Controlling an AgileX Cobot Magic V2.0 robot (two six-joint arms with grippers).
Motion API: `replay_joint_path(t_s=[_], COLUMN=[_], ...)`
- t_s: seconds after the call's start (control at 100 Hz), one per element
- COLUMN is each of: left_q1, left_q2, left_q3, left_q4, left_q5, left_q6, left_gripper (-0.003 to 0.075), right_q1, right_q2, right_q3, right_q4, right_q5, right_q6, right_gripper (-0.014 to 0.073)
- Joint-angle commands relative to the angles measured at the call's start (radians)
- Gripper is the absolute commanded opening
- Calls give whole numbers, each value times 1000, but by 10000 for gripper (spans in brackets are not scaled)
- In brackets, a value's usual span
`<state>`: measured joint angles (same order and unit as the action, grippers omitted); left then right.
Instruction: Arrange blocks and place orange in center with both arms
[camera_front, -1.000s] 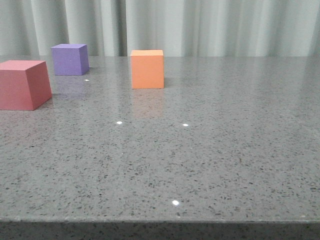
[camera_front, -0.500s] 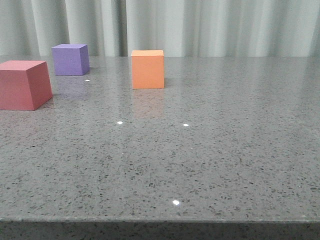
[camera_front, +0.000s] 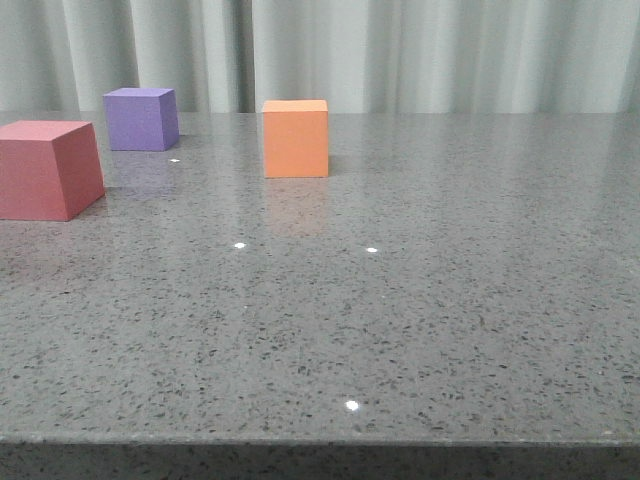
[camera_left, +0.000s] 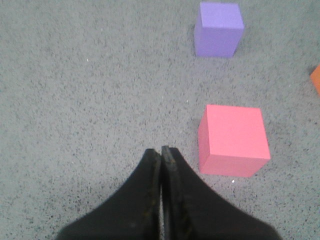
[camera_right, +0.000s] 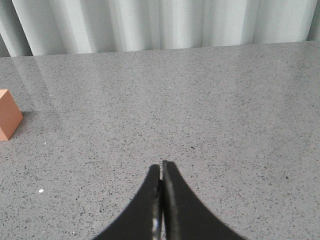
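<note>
In the front view the pinkish-red cube (camera_front: 45, 168) sits at the left edge, the purple cube (camera_front: 141, 118) behind it, and the orange cube (camera_front: 295, 138) to their right near the table's middle. No gripper shows there. In the left wrist view my left gripper (camera_left: 161, 149) is shut and empty, just beside the pinkish-red cube (camera_left: 232, 139); the purple cube (camera_left: 219, 29) lies beyond and a sliver of the orange cube (camera_left: 316, 80) shows at the edge. In the right wrist view my right gripper (camera_right: 161, 164) is shut and empty over bare table, the orange cube (camera_right: 8, 120) far off to one side.
The grey speckled table (camera_front: 420, 300) runs to a front edge near the camera. A pale pleated curtain (camera_front: 430, 50) hangs behind the table's far edge.
</note>
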<state>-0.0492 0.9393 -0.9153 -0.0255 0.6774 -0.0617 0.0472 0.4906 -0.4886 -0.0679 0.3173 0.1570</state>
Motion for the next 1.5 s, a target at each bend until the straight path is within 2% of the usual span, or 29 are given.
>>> replay_joint_path(t_s=[0.0,0.09,0.14,0.18,0.21,0.28,0.33,0.38,0.42,0.52,0.57,0.71,0.88,1.05,1.29,1.39,1.49], left_q1=[1,1,1,1,1,1,1,1,1,1,1,-30,-129,-260,-392,-439,-485], left_q2=[10,16,17,17,17,17,17,19,19,19,19,26,98,246,488,581,671], left_q3=[-39,-39,-39,-39,-39,-39,-39,-39,-39,-41,-44,-93,-202,-321,-536,-631,-716], left_q4=[-4,-4,-4,-4,-4,-4,-4,-15,-22,-39,-59,-92,-138,-136,-133,-103,-8], left_q5=[-52,-42,-35,-32,-29,-27,-25,-23,-18,-8,-8,-6,-4,0,4,9,29], left_q6=[0,0,0,0,0,0,0,0,0,0,0,0,-2,-41,-72,-111,-194], left_gripper=[-19,-8,32,94,148,333,512,651,722,638,624,624,624,624,621,621,621], right_q1=[-4,-4,-4,-4,-4,-4,-4,-4,-4,-4,-4,-4,-4,-4,-4,-4,-4], right_q2=[2,2,2,2,2,2,2,2,2,2,2,2,2,2,2,2,2], right_q3=[-28,-28,-28,-28,-28,-28,-28,-28,-28,-28,-28,-28,-28,-28,-28,-28,-28], right_q4=[-5,-5,-5,-5,-5,-5,-5,-5,-5,-5,-5,-5,-5,-5,-5,-5,-5], right_q5=[-83,-83,-83,-83,-83,-83,-83,-83,-83,-83,-83,-83,-83,-83,-83,-83,-83], right_q6=[-2,-2,-2,-2,-2,-2,-2,-2,-2,-2,-2,-2,-2,-2,-2,-2,-2], right_gripper=[-67,-67,-67,-67,-67,-67,-67,-67,-67,-67,-67,-67,-67,-67,-67,-67,-67])
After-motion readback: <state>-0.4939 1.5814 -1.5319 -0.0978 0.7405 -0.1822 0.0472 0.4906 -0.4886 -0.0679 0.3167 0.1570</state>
